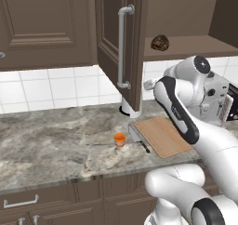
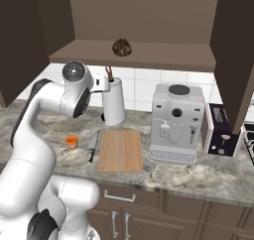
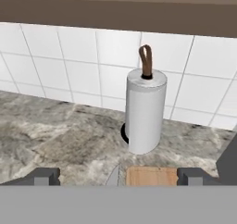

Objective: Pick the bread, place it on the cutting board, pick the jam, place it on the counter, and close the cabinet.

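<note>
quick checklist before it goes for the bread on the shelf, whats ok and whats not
1. Cabinet door open, shelf reachable: ok.
2. Bread sitting alone on the shelf, nothing beside it: ok.
3. Gripper empty, fingers spread apart: ok.
4. Gripper aimed at the bread: not ok, the hand view faces the paper towel roll, with the loaf at its top edge.
5. Cutting board bare for the drop: ok; the knife lies beside it, not on it.
6. Jam off the shelf: ok, already on the counter.
</note>
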Robot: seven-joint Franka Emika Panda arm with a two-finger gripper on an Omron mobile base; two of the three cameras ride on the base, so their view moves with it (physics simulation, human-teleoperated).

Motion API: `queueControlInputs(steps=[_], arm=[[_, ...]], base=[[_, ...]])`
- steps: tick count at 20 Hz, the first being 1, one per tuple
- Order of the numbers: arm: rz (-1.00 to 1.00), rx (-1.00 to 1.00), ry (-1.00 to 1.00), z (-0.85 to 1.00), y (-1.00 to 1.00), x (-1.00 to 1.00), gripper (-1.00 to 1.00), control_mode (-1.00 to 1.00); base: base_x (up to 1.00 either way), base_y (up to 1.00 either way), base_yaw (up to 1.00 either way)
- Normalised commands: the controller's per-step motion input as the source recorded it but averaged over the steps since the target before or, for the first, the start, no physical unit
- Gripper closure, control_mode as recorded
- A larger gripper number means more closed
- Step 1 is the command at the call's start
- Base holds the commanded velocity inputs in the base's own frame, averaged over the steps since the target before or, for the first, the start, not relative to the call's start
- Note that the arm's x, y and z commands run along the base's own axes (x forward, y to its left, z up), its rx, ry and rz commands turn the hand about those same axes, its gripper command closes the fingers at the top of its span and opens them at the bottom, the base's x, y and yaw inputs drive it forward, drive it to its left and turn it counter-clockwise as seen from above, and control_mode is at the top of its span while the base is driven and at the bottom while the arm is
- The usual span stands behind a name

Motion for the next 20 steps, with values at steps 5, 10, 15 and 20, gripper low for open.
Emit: queueControlInputs(steps=[5, 10, 15, 20], arm=[[0.00, 0.00, 0.00, 0.25, -0.16, -0.12, -1.00, -1.00], [0.00, 0.00, 0.00, 0.18, -0.23, -0.17, -1.00, -1.00], [0.00, 0.00, 0.00, 0.19, -0.24, -0.12, -1.00, -1.00], [0.00, 0.00, 0.00, 0.23, -0.22, -0.04, -1.00, -1.00]], base=[[0.00, 0.00, 0.00], [0.00, 0.00, 0.00], [0.00, 0.00, 0.00], [0.00, 0.00, 0.00]])
